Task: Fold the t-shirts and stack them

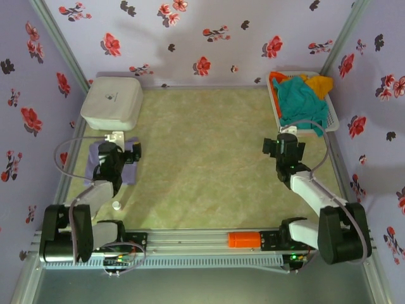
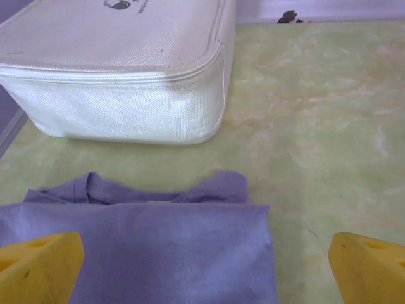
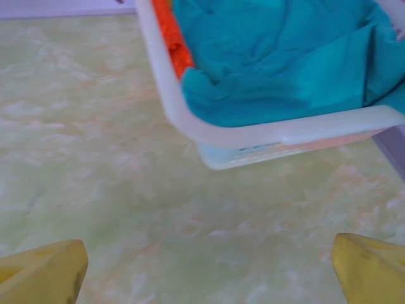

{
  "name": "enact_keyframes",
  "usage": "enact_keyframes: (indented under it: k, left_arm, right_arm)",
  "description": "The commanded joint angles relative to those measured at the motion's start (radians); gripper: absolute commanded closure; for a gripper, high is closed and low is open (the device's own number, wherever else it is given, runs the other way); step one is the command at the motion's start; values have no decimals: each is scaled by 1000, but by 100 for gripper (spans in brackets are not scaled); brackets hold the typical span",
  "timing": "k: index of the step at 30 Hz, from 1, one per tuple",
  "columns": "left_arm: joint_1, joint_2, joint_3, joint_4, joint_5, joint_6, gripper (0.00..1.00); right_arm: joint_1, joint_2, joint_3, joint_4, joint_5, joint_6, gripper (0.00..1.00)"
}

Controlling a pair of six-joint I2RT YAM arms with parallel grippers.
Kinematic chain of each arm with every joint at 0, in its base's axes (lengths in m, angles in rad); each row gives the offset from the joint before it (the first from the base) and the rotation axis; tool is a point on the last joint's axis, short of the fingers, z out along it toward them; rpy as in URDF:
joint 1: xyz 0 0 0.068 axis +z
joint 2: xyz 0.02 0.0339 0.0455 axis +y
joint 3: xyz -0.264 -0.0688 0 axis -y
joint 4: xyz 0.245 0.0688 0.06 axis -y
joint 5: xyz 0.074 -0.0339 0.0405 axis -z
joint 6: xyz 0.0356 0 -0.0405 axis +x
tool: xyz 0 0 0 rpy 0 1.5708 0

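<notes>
Standing behind the arms, so nearest stuff first. The left gripper (image 2: 204,269) hangs right over the lavender t-shirt (image 2: 158,247) on the left side of the table (image 1: 202,158). Its yellow fingertips are spread wide either side of the cloth with nothing pinched. They're not touching the fabric but held above it. That shirt looks folded to me, collar end pointing away toward the white box (image 2: 120,82) just beyond it. Its near part is cut off under the wrist, and I can't spot any chest mark.

Over on the right, the right gripper (image 3: 205,269) is spread wide too, with nothing in it and bare table underneath.

My guess is the next grab comes from the basket (image 3: 190,120) in the far right corner. It sits ahead of the right gripper and a touch to its right, long side running roughly near to far. The right arm is way closer to it than the left.

The teal t-shirt (image 3: 278,57) is heaped on top, the orange t-shirt (image 3: 174,38) is squeezed along the left wall, and the yellow t-shirt (image 1: 319,82) pokes out at the back. Everything's bunched up, so no idea where the collars or sleeves are.
</notes>
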Motion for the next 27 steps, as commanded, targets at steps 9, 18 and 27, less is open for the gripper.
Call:
enact_keyframes:
  k: [9,18,27]
  left_arm:
    - [15,250,-94,504,42,66,0]
    - [75,330,27,375,23,-15,0]
    - [72,328,27,370,33,-5,0]
  right_arm:
    - [-118,271,-177,695,-31,21,0]
    - [-130,357,-154,716,-3,48,1]
    - [-129,353,-150,707,1,45,1]
